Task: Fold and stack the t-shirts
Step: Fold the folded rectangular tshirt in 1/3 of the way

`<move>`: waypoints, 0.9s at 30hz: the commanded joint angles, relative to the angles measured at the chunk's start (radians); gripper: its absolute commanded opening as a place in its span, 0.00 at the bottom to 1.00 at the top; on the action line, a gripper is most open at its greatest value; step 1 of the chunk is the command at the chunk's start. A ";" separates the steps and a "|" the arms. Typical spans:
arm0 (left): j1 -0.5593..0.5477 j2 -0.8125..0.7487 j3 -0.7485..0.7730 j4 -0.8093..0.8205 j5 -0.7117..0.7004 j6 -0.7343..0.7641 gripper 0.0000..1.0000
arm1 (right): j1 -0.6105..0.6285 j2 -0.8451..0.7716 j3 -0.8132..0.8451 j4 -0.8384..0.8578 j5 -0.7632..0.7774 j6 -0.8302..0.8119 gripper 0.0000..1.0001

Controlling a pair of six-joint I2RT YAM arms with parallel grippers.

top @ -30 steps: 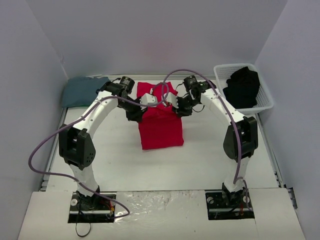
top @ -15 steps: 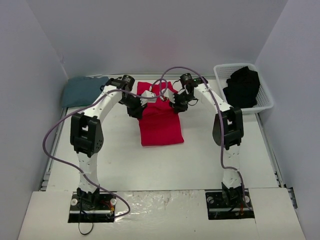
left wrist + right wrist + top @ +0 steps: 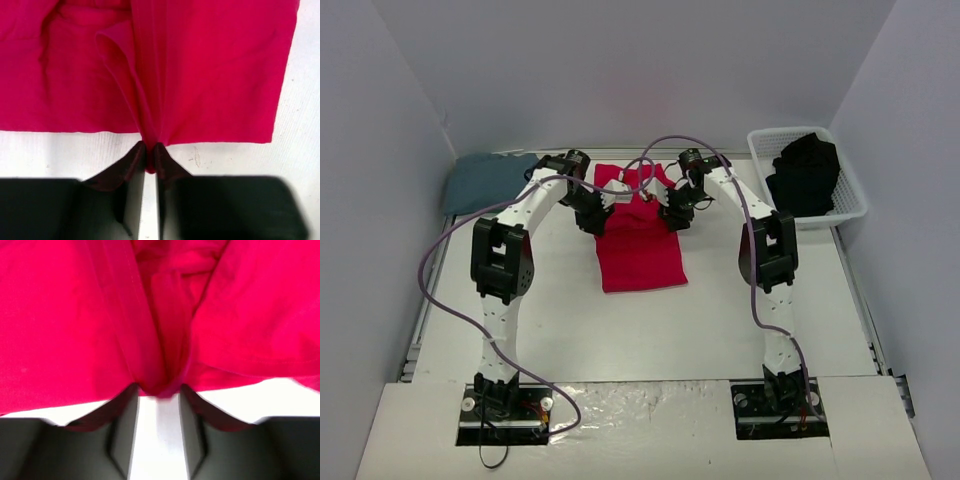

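The red t-shirt lies folded into a long strip mid-table, its far end bunched between both grippers. My left gripper is at the strip's far left edge. In the left wrist view it is shut on a pinched fold of the red cloth. My right gripper is at the far right edge. In the right wrist view it stands open, and a bunch of the red cloth sits loosely between its tips. The blue-grey t-shirt lies folded at the back left. The black t-shirt is in the basket.
The white slatted basket stands at the back right against the wall. Grey walls close in the table on the left, back and right. Purple cables loop from both arms over the far end of the red shirt.
Both arms have drawn in and reached farther back over the shirt's far end. The right gripper's jaws have parted from the cloth. The left gripper still pinches its fold.
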 commanded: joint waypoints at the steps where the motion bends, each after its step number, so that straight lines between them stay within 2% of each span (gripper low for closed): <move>1: 0.005 -0.004 0.059 -0.010 0.002 0.022 0.15 | -0.009 0.005 0.038 -0.031 0.008 -0.003 0.39; 2: 0.005 -0.001 0.074 -0.010 0.001 0.018 0.21 | -0.009 0.002 0.038 -0.030 0.009 -0.001 0.46; 3: 0.005 0.000 0.081 -0.006 -0.004 0.010 0.24 | -0.011 -0.003 0.032 -0.019 0.009 0.002 0.48; 4: 0.005 -0.001 0.085 0.000 -0.005 0.002 0.29 | -0.014 -0.012 0.029 -0.014 0.009 0.006 0.50; 5: 0.005 -0.009 0.088 0.011 -0.007 -0.007 0.38 | -0.014 -0.018 0.027 -0.013 0.014 0.008 0.51; 7: 0.006 -0.041 0.066 0.075 -0.022 -0.066 0.46 | -0.015 -0.033 0.021 -0.010 0.029 0.017 0.52; 11: 0.005 -0.127 -0.003 0.175 -0.028 -0.134 0.52 | -0.015 -0.083 -0.008 -0.004 0.035 0.022 0.53; 16: -0.009 -0.265 -0.091 0.181 -0.039 -0.167 0.53 | -0.014 -0.204 -0.103 -0.004 0.044 0.029 0.53; 23: -0.075 -0.521 -0.437 0.226 -0.062 -0.177 0.54 | -0.001 -0.420 -0.345 -0.007 -0.028 0.052 0.53; 27: -0.188 -0.634 -0.653 0.296 -0.137 -0.208 0.54 | -0.001 -0.543 -0.496 -0.007 -0.042 0.083 0.53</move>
